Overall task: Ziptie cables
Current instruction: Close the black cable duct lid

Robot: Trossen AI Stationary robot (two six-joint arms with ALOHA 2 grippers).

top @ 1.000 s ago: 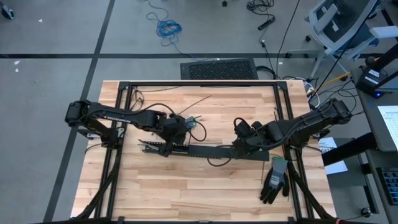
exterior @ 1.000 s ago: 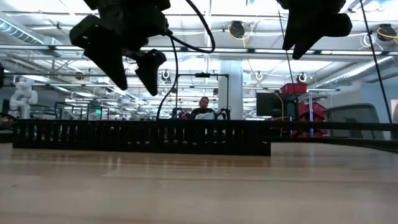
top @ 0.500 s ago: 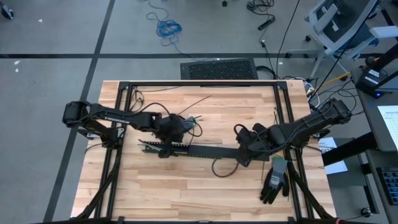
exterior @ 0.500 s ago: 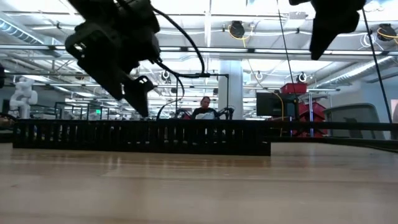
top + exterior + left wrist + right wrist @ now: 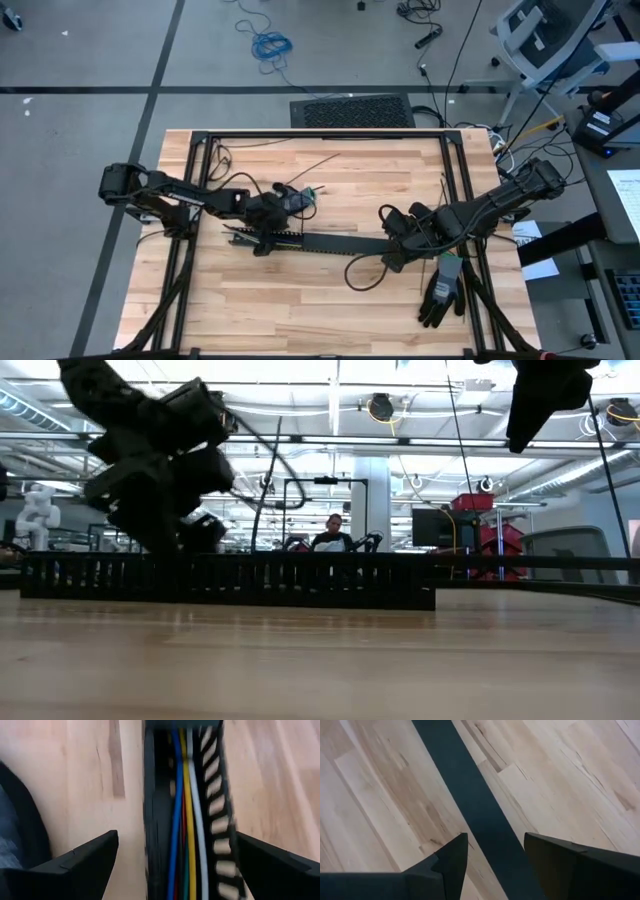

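- over the last second my left claw (image 5: pixel 268 215) has dropped from above the black duct (image 5: pixel 330 243) down to its left end, and in the low view it now hangs right at the duct wall.
- the right claw (image 5: pixel 397 252) has slid a little toward the desk's (image 5: pixel 300 300) front edge and sits over the duct's right end.
- i read that as lining up on the wires, with no zip tie on yet.
- the cables (image 5: pixel 187 820) lie inside the duct's channel, blue, yellow, white and a bit of red and green side by side.
- left claw is released, fingers spread wide, and the duct with the cables runs straight between them.
- right claw is partly spread and grasps nothing; the wrist view shows only a dark strip (image 5: pixel 470 795) between its fingers.
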